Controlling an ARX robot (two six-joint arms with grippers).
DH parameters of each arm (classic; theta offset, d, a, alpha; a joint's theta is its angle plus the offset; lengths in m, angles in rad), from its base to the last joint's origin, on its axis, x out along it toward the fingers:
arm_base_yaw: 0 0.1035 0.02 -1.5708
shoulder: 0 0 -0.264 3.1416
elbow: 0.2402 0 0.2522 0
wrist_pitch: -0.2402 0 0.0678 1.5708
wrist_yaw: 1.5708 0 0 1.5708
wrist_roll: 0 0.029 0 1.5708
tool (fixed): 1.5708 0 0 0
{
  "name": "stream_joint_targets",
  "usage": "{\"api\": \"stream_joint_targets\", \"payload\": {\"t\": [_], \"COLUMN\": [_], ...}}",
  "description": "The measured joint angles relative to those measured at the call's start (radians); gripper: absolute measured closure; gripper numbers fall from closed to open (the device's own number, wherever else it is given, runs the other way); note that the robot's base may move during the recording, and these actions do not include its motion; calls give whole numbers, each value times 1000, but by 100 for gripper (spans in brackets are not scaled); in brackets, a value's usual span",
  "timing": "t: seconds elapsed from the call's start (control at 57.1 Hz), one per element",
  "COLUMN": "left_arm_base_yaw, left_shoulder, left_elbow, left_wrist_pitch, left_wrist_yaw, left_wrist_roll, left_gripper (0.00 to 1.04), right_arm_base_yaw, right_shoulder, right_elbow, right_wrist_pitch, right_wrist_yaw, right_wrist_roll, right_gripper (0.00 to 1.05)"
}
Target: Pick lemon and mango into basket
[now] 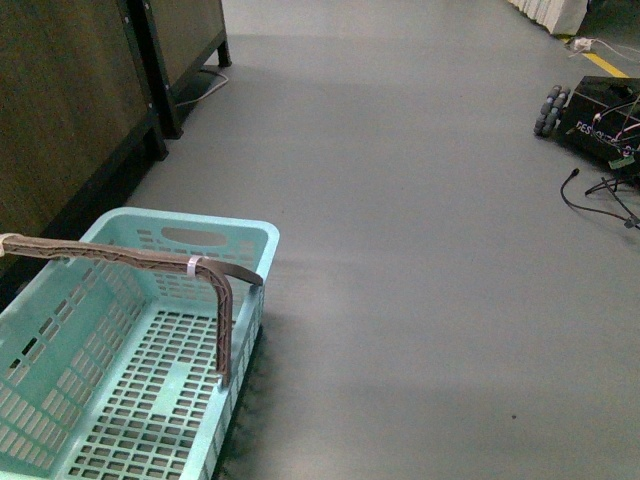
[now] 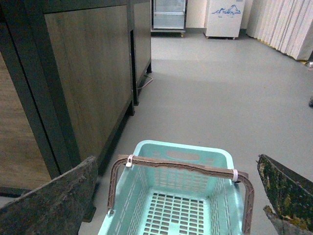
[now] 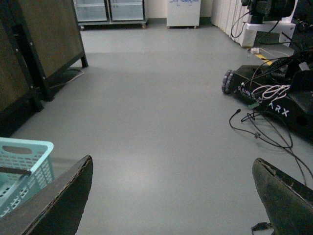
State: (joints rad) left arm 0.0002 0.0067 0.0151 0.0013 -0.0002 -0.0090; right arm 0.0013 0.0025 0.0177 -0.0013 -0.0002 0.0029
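Note:
The pale turquoise basket (image 1: 60,330) stands on the grey floor at the lower left of the front view, empty, its brown handle (image 1: 150,262) raised across it. The left wrist view looks down into the same basket (image 2: 220,161), which lies between the fingers of my open left gripper (image 2: 178,196). My right gripper (image 3: 173,196) is open over bare floor, and a corner of the basket (image 3: 29,149) shows beside it. The lemon and the mango are out of view. Neither arm shows in the front view.
Dark wooden cabinets (image 1: 70,110) stand along the left, close behind the basket. A black wheeled robot base (image 1: 600,115) with trailing cables (image 3: 259,127) sits at the right. Display fridges (image 3: 110,11) line the far wall.

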Motion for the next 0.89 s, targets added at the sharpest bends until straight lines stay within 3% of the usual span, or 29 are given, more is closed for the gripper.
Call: {"api": "stream_joint_targets", "payload": {"t": [0.403,0.49,0.578,0.718,0.893], "left_arm_base_yaw": [-2,-96,-119,-75,11], "left_shoulder": [5,260,454,631,940], "left_elbow": [2,169,233,279,369], "left_wrist_pitch": [-8,-374,-490,-397,-138], "left_wrist_yaw": [-11,-238,-257,-172,-93], "left_wrist_roll": [-5,-235,-418,-594,-723], "left_gripper": [7,7,7,7,7], "right_arm_base_yaw": [0,0,0,0,0], "right_shoulder": [0,0,0,0,0], "right_elbow": [0,0,0,0,0], "right_wrist_pitch": [0,0,0,0,0], "right_wrist_yaw": [0,0,0,2,2], "right_wrist_roll": [0,0,0,0,0], "right_gripper": [9,9,9,9,9]}}
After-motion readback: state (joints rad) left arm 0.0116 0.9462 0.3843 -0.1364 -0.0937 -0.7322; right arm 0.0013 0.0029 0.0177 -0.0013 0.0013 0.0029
